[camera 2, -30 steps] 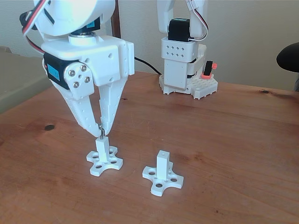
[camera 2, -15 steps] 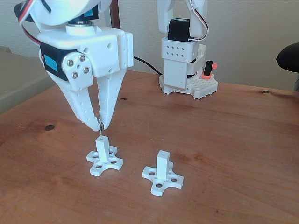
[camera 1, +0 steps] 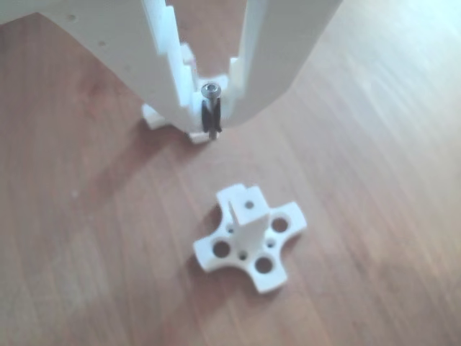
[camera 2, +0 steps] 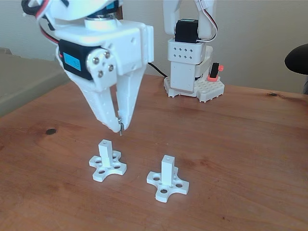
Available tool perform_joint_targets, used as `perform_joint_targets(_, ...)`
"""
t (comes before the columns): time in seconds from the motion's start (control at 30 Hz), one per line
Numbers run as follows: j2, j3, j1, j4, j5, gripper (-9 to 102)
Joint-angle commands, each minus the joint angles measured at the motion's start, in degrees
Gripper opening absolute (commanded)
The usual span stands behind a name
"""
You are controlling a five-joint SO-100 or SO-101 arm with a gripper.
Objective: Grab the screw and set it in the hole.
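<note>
End effector (camera 2: 119, 126) clamped on the screw (camera 1: 210, 109), hanging above the counter (camera 2: 250, 144); keep it vertical, centre over the hole (camera 2: 166, 157), then lower gently.

Soft daylight, mild glare.
The other view is blurred throughout; the table (camera 2: 240, 144) shines pale, with faint shadows under the bases.

My white plastic gripper (camera 2: 119, 126) carries a thin silvery metal screw (camera 1: 210, 108). Both cross-shaped plastic post bases (camera 2: 107, 166) (camera 2: 167, 182) are plain white. The wooden surface (camera 2: 240, 144) is reddish-brown, grained. My servo label (camera 2: 73, 61) is blue.
</note>
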Motion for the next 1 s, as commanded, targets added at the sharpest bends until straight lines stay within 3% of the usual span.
perform_joint_targets(0.0, 5.98, -5.54, -2.11, 0.35, 0.62, -4)
perform_joint_targets(0.97, 5.36, -2.64, -13.01, -2.02, 5.71, -4)
